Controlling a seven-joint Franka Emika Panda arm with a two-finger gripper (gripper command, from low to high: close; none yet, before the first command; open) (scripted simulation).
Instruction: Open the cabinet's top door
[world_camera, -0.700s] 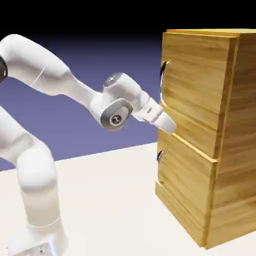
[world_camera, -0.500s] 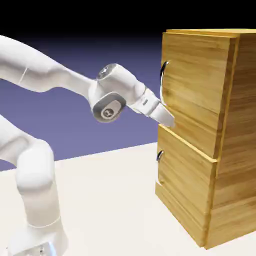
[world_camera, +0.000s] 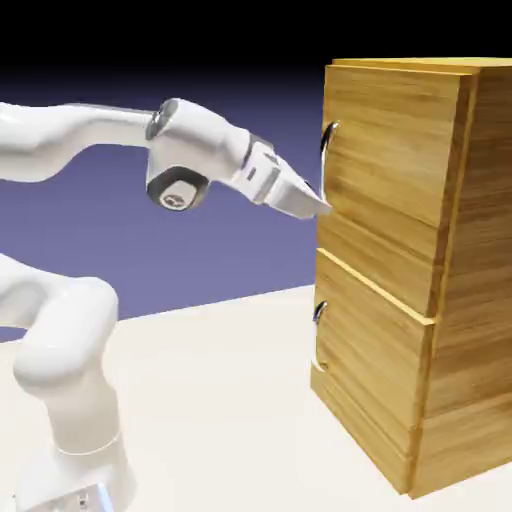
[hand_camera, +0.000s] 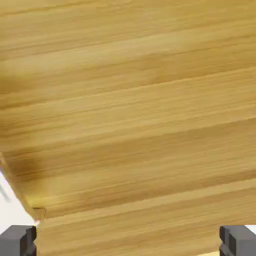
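The cabinet (world_camera: 475, 300) of light wood stands at the exterior view's right. Its top door (world_camera: 390, 160) sits flush with the front, its curved metal handle (world_camera: 327, 143) near the left edge. My gripper (world_camera: 318, 205) points down and to the right, its tips right at the door's left edge by the handle's lower end. I cannot tell whether they touch it. In the hand view, horizontal wood grain (hand_camera: 130, 100) fills the picture. The two grey fingertips (hand_camera: 17, 241) stand far apart at the bottom corners. My gripper (hand_camera: 128, 242) is open, with only wood showing between the tips.
Under the top door is the shorter lower door (world_camera: 370, 370) with its own small handle (world_camera: 319, 312). The white table (world_camera: 220, 400) spreads in front of the cabinet. A sliver of it shows in the hand view's lower left (hand_camera: 7, 202).
The hand has risen from the seam between the two doors to the lower end of the top handle, and the forearm has swung up and left. The door has not moved.
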